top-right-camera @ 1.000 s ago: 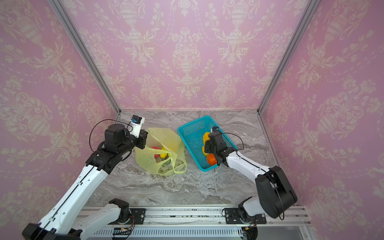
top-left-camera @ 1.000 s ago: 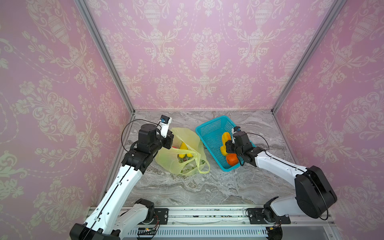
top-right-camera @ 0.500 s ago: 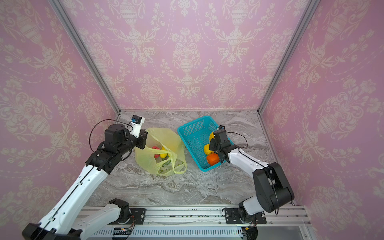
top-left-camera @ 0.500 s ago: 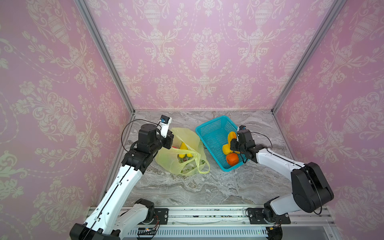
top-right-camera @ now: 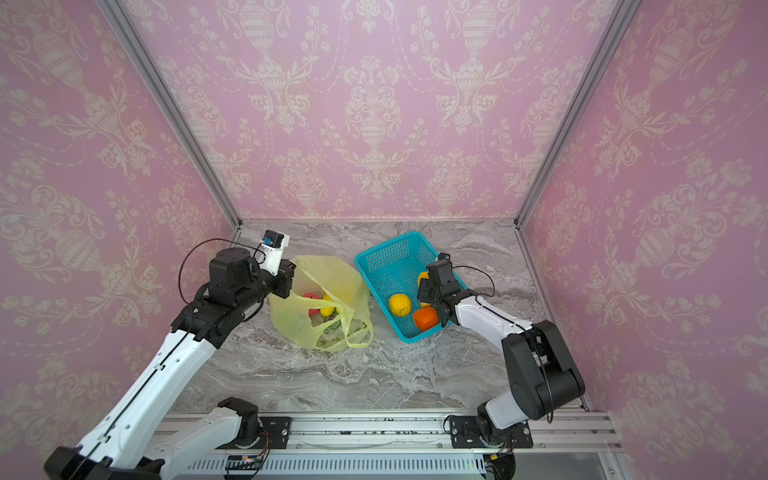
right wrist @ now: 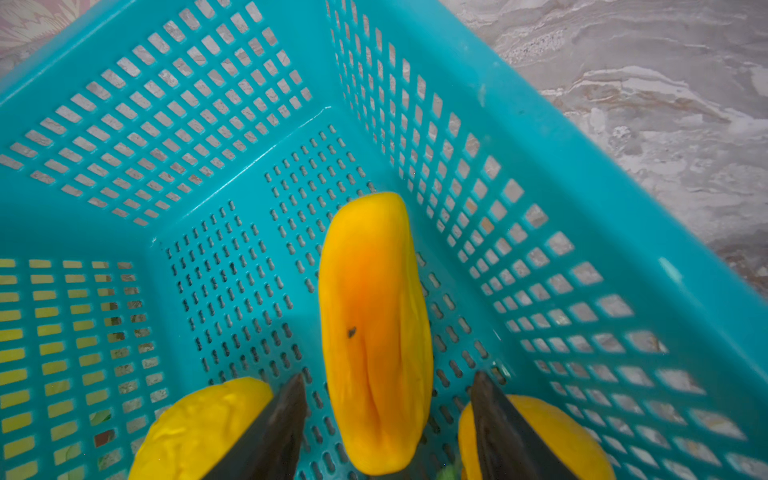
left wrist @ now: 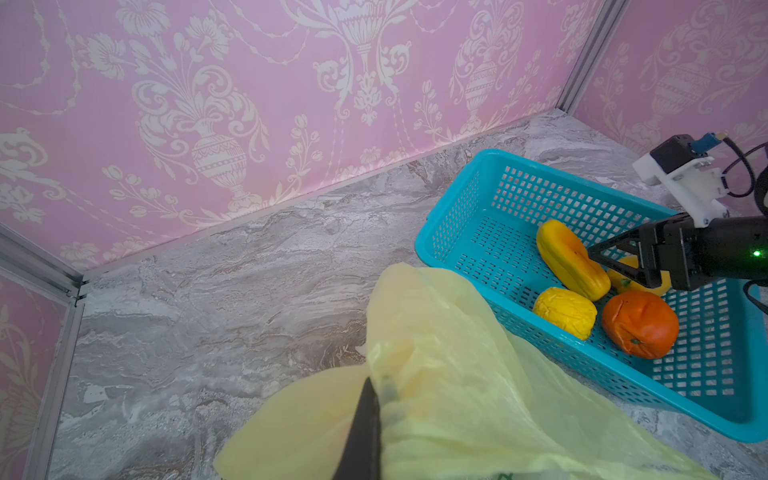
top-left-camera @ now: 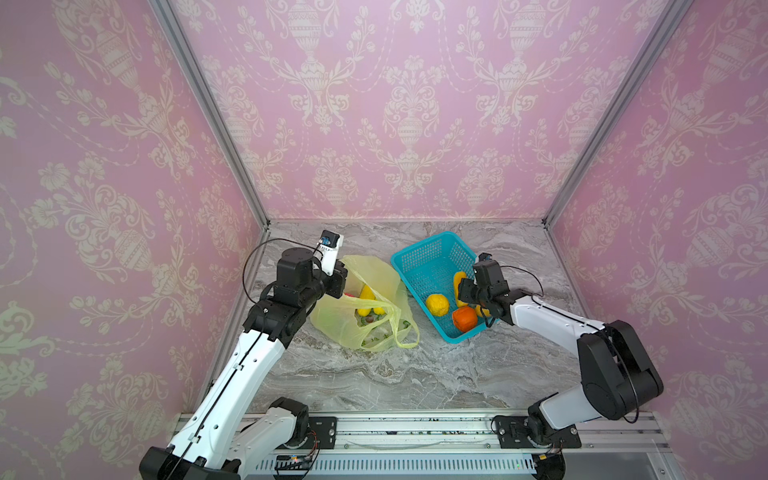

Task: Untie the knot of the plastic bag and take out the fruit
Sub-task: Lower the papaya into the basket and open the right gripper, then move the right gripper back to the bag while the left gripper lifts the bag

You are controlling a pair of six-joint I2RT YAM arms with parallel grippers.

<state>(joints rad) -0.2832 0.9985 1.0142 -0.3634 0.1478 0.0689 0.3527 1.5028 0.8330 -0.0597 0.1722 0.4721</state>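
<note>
The yellow-green plastic bag [top-left-camera: 374, 274] [top-right-camera: 332, 272] lies left of centre with its mouth open; the knot is out of view and a handle loop [top-left-camera: 405, 334] hangs loose. My left gripper [top-left-camera: 343, 277] [left wrist: 376, 386] is shut on the bag's rim and holds it up. Yellow fruit [top-left-camera: 366, 293] and a red piece [top-right-camera: 309, 296] show inside. My right gripper [top-left-camera: 462, 286] [right wrist: 387, 380] hovers open in the teal basket [top-left-camera: 428, 249]. An oblong yellow-orange fruit [right wrist: 374, 316] lies on the basket floor between its fingers, apart from both.
In the basket also lie a round yellow fruit [top-left-camera: 437, 304], an orange one [top-left-camera: 464, 318] and a further yellow piece [right wrist: 552, 432] under the right gripper. Pink walls close in the left, back and right. The marble table [top-left-camera: 415, 374] runs forward to the rail.
My right gripper carried the oblong yellow-orange fruit deeper into the basket, then opened and let it go. The left arm and the bag have not moved.
</note>
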